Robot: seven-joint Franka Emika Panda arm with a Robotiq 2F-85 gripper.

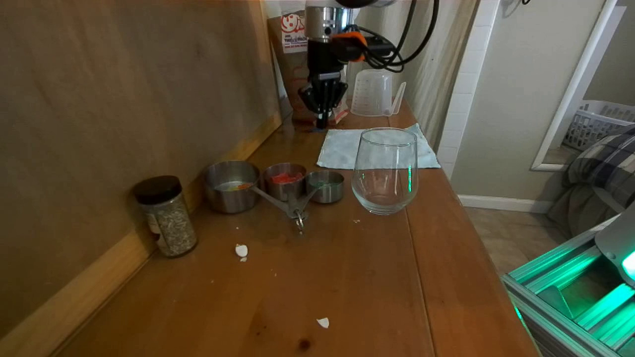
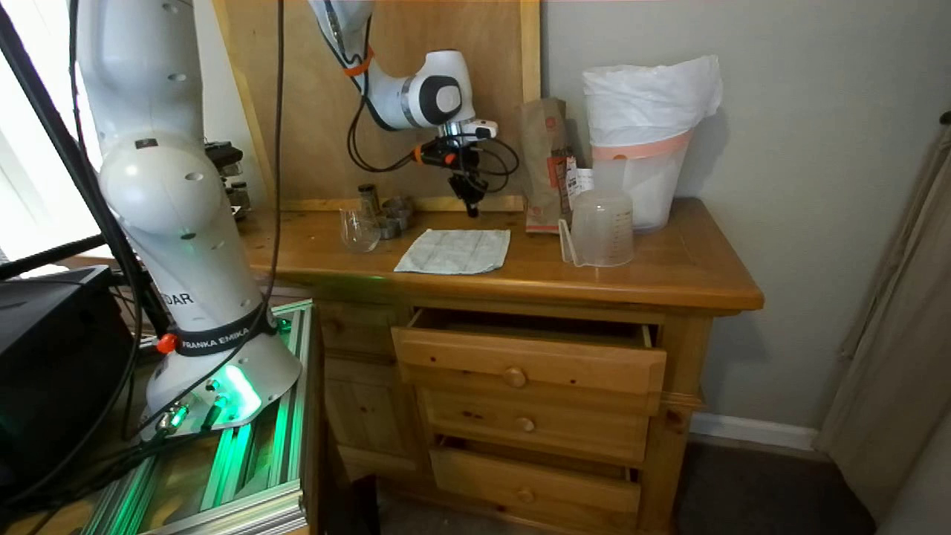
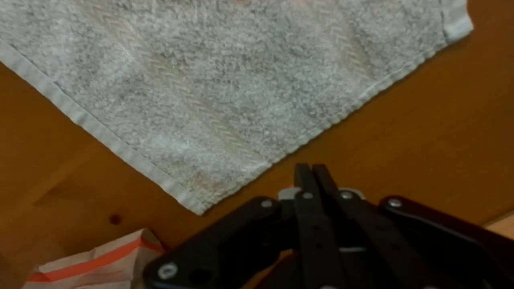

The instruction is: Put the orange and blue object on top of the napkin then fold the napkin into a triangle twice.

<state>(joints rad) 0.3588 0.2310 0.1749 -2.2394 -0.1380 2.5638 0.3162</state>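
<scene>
The napkin (image 1: 342,148) is a pale blue-green cloth lying flat and unfolded on the wooden table; it also shows in an exterior view (image 2: 455,251). In the wrist view the napkin (image 3: 225,92) fills the upper part, one corner pointing down. My gripper (image 1: 322,124) is above the table just beyond the napkin's edge, beside it toward the wooden wall, also seen in an exterior view (image 2: 472,212). In the wrist view its fingertips (image 3: 311,166) are together with nothing visible between them. I cannot make out an orange and blue object; a small bluish patch by the fingertips is unclear.
A clear glass (image 1: 384,193) stands close to the napkin. Metal measuring cups (image 1: 232,188) with coloured bits inside and a spice jar (image 1: 171,225) are near the wooden wall. A brown paper bag (image 2: 544,167), a plastic pitcher (image 2: 603,227) and a lined bin (image 2: 646,171) stand beyond.
</scene>
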